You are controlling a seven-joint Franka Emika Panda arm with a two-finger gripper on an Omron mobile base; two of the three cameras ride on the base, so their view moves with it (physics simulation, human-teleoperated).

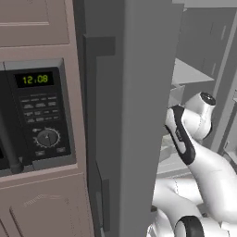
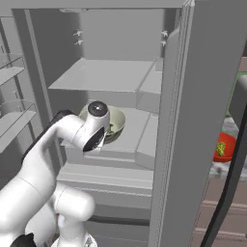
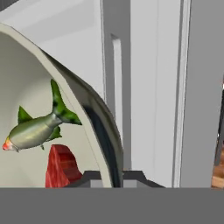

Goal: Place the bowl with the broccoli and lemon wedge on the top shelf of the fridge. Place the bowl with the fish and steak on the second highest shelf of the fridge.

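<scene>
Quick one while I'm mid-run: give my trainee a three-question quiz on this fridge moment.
1. True or false: the bowl sits on the top shelf.
2. Multiple choice: beside the fish in that bowl lies A) a lemon wedge, B) a steak, C) an egg.
3. Fill in: the microwave clock reads ____.

Key: 1 false, it rests one level lower, on the second shelf. 2 B, the red steak. 3 12.08.
</scene>
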